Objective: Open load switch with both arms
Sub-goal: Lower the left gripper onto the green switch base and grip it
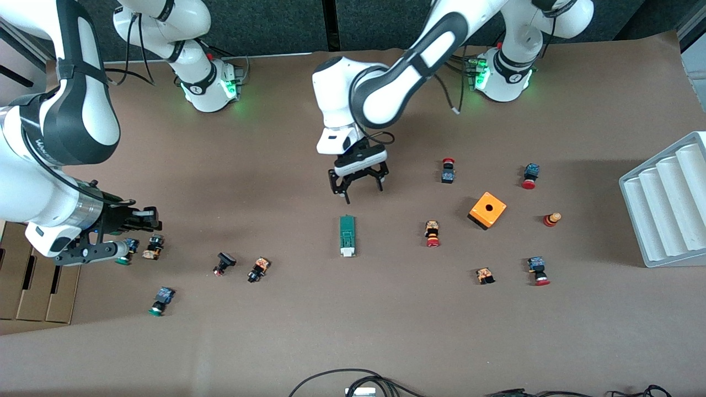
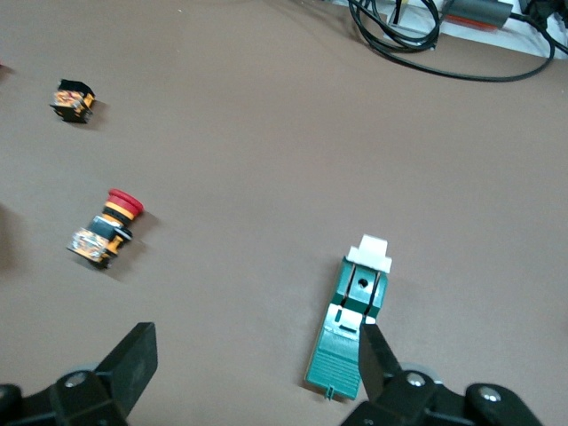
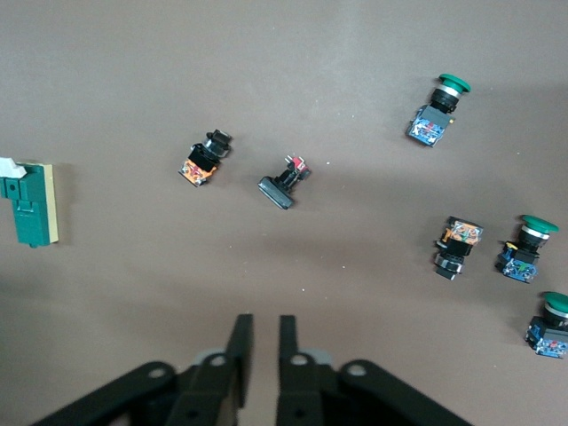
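The load switch (image 1: 347, 236) lies flat mid-table, a narrow dark-green block with its white sliding piece at the end nearer the front camera. It also shows in the left wrist view (image 2: 351, 328) and, farther off, in the right wrist view (image 3: 31, 204). My left gripper (image 1: 357, 187) (image 2: 256, 342) hangs open over the table at the switch's green end, nothing between its fingers; one fingertip (image 2: 371, 351) overlaps the switch's edge in view. My right gripper (image 1: 150, 219) (image 3: 263, 321) is partly open with nothing between its fingers, over a cluster of small buttons toward the right arm's end of the table.
Several small push buttons with red, green or black caps are scattered on the brown table, among them one (image 1: 432, 234) beside the switch and one (image 1: 258, 269) toward the right arm. An orange cube with a hole (image 1: 487, 210) and a white ridged tray (image 1: 667, 204) stand toward the left arm's end.
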You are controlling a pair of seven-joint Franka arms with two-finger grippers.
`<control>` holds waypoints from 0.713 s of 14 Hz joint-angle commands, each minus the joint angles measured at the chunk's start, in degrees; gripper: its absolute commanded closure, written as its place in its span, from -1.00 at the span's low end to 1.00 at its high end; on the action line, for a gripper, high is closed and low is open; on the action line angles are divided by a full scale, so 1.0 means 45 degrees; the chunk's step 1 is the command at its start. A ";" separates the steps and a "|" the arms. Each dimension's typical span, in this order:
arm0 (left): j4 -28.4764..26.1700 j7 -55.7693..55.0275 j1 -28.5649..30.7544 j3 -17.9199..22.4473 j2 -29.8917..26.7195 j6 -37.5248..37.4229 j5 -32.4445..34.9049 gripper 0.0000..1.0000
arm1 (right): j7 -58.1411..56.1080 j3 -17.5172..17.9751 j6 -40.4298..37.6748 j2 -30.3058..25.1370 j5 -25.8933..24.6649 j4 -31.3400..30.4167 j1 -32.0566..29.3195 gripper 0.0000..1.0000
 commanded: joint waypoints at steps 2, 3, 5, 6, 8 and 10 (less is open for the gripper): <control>0.0436 -0.1250 -0.0605 0.0120 0.1301 0.0726 0.1720 -1.00 | -0.0099 -0.0049 -0.0185 0.0004 0.0353 0.0122 0.0001 1.00; 0.0379 -0.1563 -0.0684 0.0140 0.1536 0.1060 0.2361 -1.00 | -0.0080 -0.0049 -0.0205 0.0004 0.0333 0.0141 0.0001 1.00; 0.0339 -0.2536 -0.0724 0.0140 0.2218 0.1083 0.4272 -0.98 | -0.0080 -0.0049 -0.0205 -0.0015 0.0294 0.0141 0.0021 0.38; 0.0300 -0.3393 -0.0724 0.0140 0.2550 0.1083 0.5500 -0.98 | -0.0099 -0.0068 -0.0205 0.0004 0.0294 0.0141 0.0021 -0.16; 0.0339 -0.5056 -0.0763 0.0140 0.3196 0.1083 0.7612 -0.98 | -0.0216 -0.0049 -0.0185 0.0004 0.0313 0.0122 0.0002 -1.00; 0.0398 -0.5277 -0.0763 0.0179 0.3646 0.1063 0.8808 -0.98 | -0.0216 -0.0049 -0.0185 0.0004 0.0333 0.0122 0.0001 -1.00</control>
